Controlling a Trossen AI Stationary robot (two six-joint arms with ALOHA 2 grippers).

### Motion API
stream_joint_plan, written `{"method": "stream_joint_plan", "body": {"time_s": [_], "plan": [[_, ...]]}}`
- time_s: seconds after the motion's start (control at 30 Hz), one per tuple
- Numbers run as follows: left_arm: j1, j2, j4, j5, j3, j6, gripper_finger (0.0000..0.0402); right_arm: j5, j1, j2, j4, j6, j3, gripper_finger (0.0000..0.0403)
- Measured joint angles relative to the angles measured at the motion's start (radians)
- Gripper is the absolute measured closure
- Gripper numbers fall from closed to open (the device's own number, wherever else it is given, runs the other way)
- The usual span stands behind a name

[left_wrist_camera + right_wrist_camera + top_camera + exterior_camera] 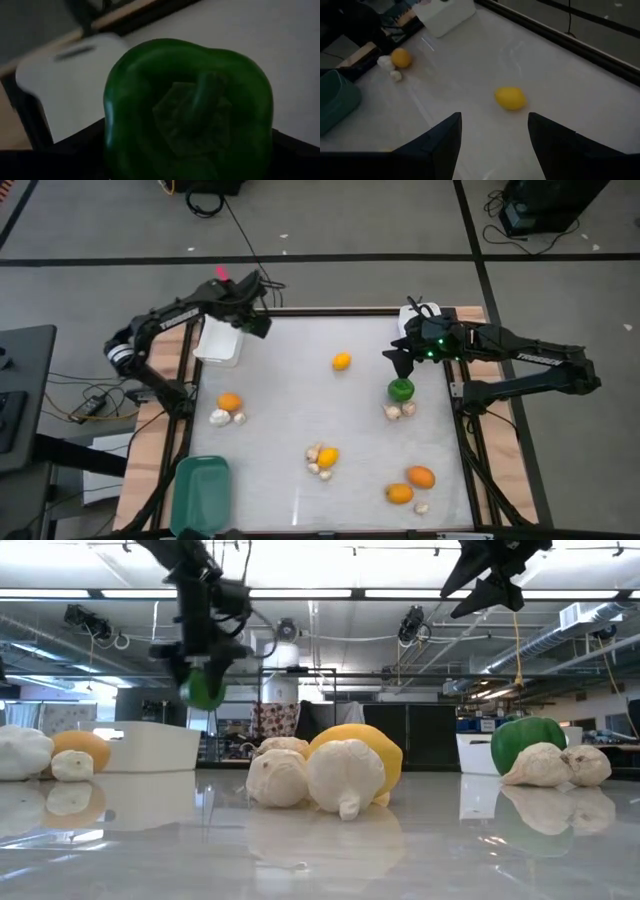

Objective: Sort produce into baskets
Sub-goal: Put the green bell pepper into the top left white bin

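Note:
My left gripper (205, 665) is shut on a green bell pepper (187, 115) and hangs over the far left of the table, above the far edge of a white bin (220, 342). In the high view the gripper (252, 308) hides the pepper. The low view shows the pepper (204, 688) high above the table. My right gripper (495, 145) stands open in the air at the far right (398, 360), with nothing between its fingers. Below it, a second green pepper (400, 390) rests on the table beside two garlic bulbs. My left gripper pinches the pepper's two opposite sides (112, 135) between its two fingers (75, 150). The fingers come from above and point steeply down. The pepper's stem end (200, 100) faces back toward the wrist. The pepper is lifted clear of the table and the bin.
A yellow fruit (342, 361) lies far centre. An orange (229, 402) with garlic bulbs lies at the left. A yellow fruit with garlic bulbs lies near centre, and two oranges (420, 476) near right. The teal bin (200, 495) stands at the near left. Another white bin (420, 313) stands behind the right arm.

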Motion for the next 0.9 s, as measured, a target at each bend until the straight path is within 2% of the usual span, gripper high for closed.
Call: {"method": "stream_joint_plan", "body": {"time_s": [0.13, 0.47, 0.53, 0.67, 0.9], "plan": [[0.028, -0.024, 0.018, -0.002, -0.072, -0.066, 0.0065, -0.003, -0.001, 0.0, 0.023, -0.002, 0.0, 0.0165], [0.083, -0.023, 0.009, -0.039, -0.076, -0.053, 0.0065, -0.032, 0.0, 0.0, 0.03, 0.015, -0.001, 0.0165], [0.112, -0.023, 0.017, -0.047, -0.076, -0.051, 0.0065, -0.032, -0.001, 0.0, 0.03, 0.014, -0.001, 0.0165], [0.199, -0.023, 0.05, 0.011, -0.076, -0.075, 0.0065, -0.029, -0.007, 0.0, 0.03, 0.009, -0.001, 0.0165], [0.3, -0.023, 0.072, 0.014, -0.078, -0.141, 0.0065, -0.027, -0.025, 0.0, 0.03, -0.009, -0.001, 0.0165]]}}
